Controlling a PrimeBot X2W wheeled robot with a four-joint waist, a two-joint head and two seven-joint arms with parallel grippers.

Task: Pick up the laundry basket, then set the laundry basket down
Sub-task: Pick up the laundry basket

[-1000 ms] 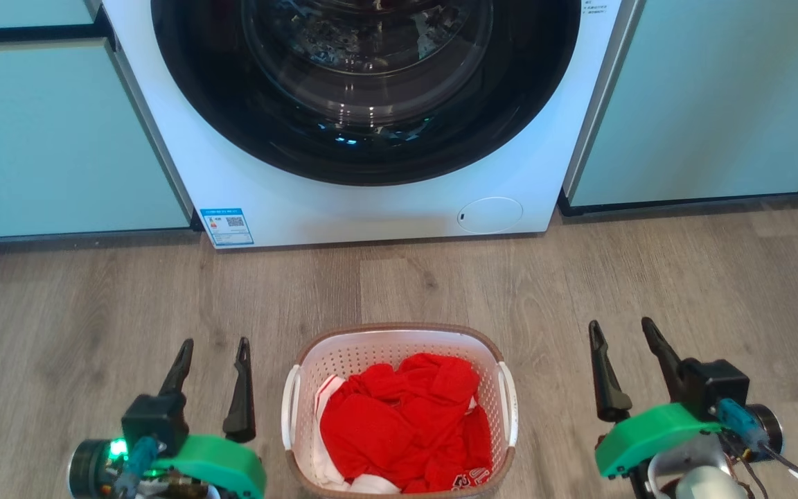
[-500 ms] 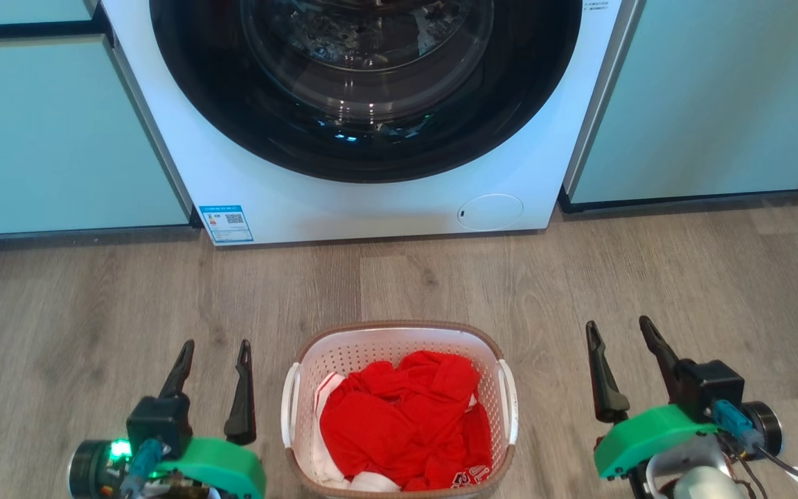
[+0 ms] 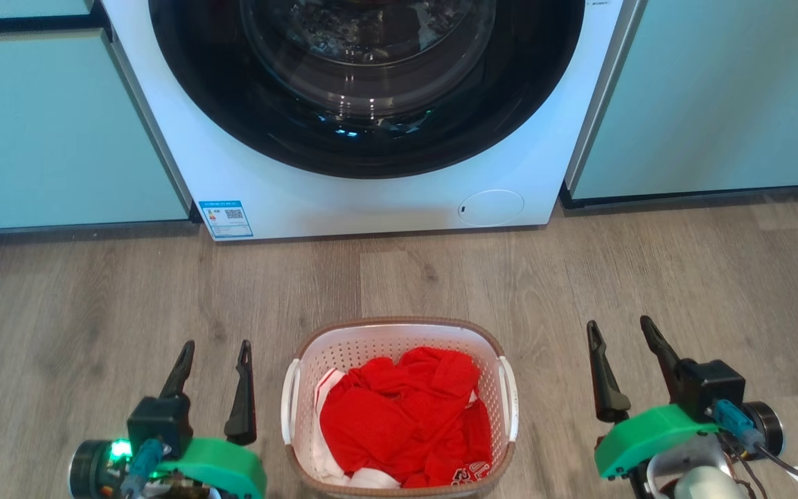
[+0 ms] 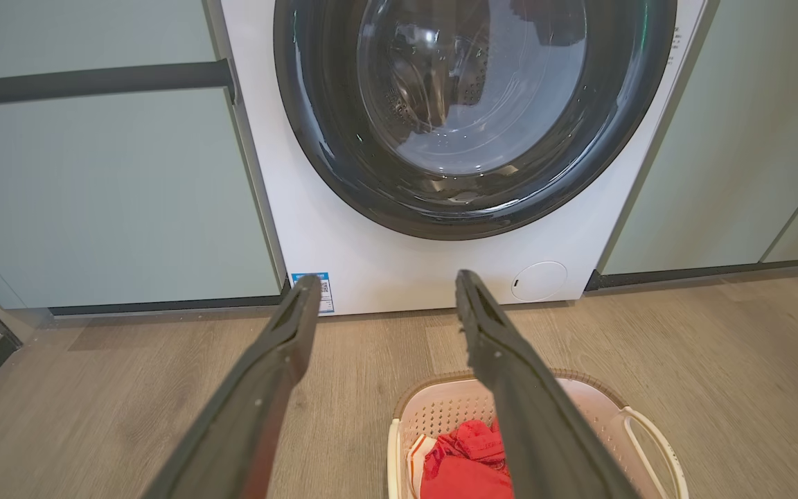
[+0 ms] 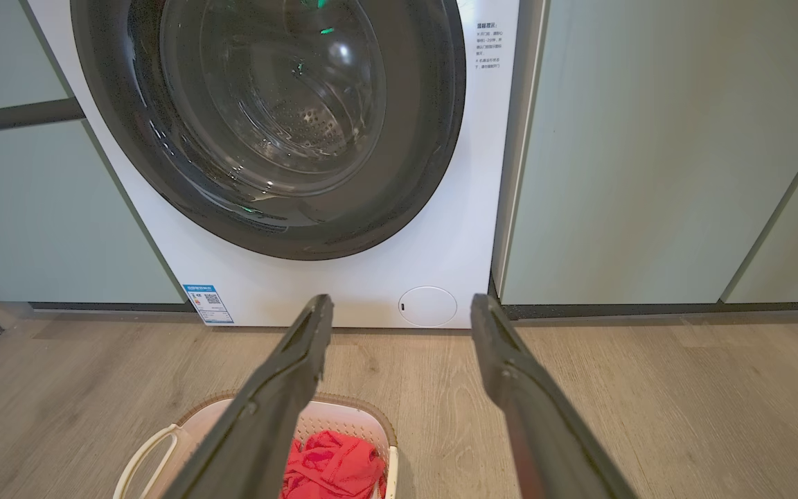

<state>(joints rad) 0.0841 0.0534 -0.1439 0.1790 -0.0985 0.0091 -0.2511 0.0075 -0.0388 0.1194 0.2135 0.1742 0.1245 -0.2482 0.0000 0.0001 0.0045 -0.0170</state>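
Note:
The laundry basket [image 3: 371, 346] stands on the wood floor in front of me, white and perforated with a brown rim, holding red clothes [image 3: 399, 416]. Its white side handles [image 3: 290, 402] face each arm. My left gripper [image 3: 215, 346] hangs open a little left of the basket, touching nothing. Further off on the other side, my right gripper [image 3: 619, 327] is open too, with a wider gap to the basket. The left wrist view has the basket [image 4: 440, 416] low and right of its fingers [image 4: 281, 360]. In the right wrist view the basket [image 5: 343, 416] lies low and left.
A white front-loading washing machine [image 3: 371, 201] with a dark round door stands just beyond the basket. Pale green cabinets [image 3: 59, 138] flank it on both sides. Bare wood floor [image 3: 440, 277] lies between machine and basket.
The whole head view has shifted slightly, so the machine and basket sit a touch higher in it. Both grippers hold the same open pose beside the basket.

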